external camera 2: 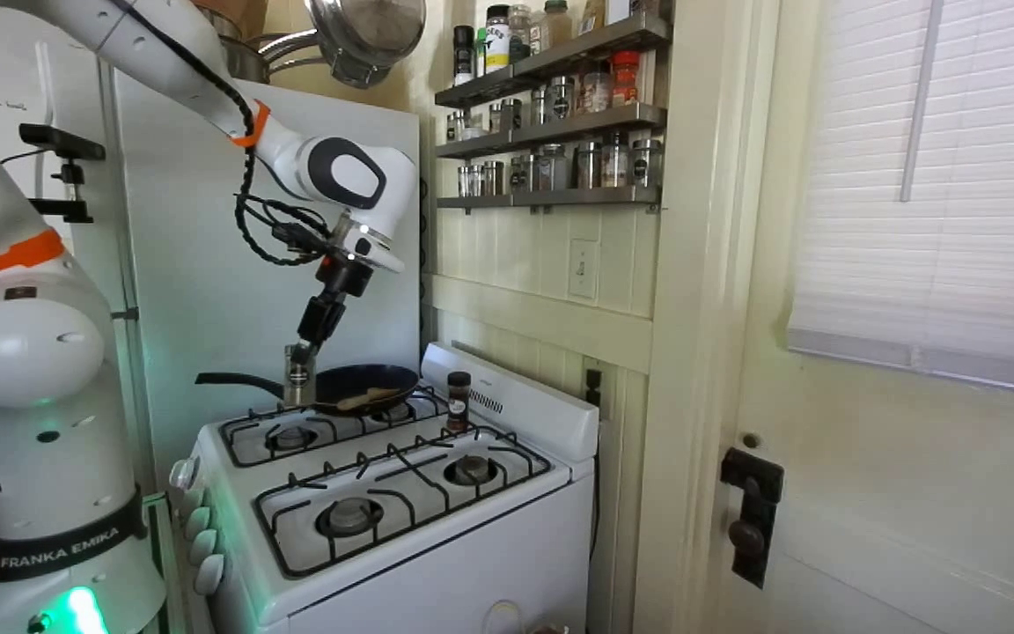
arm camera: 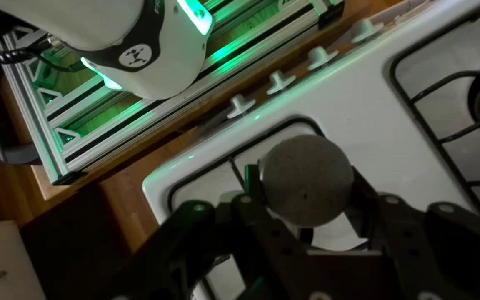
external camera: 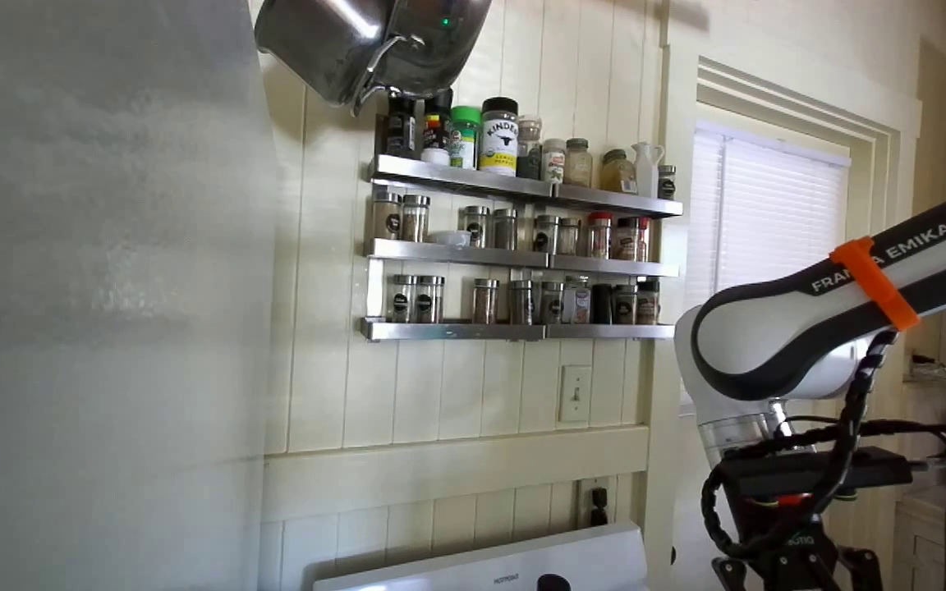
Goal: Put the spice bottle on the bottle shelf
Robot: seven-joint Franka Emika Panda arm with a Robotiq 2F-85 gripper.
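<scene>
Skillet (external camera 2: 356,379) on the stove (external camera 2: 472,537) holds a tan utensil (external camera 2: 370,399); the tool (external camera 2: 302,354) grips the spice bottle (arm camera: 305,180).

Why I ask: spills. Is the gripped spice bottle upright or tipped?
Upright: an exterior view shows the spice bottle vertical; the wrist view, its lid from above.

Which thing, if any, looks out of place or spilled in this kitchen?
A dark-capped jar stands upright at the back of the stove. It looks out of place there, since rows of spice jars stand on the bottle shelf. I see no spill or damage.
</scene>
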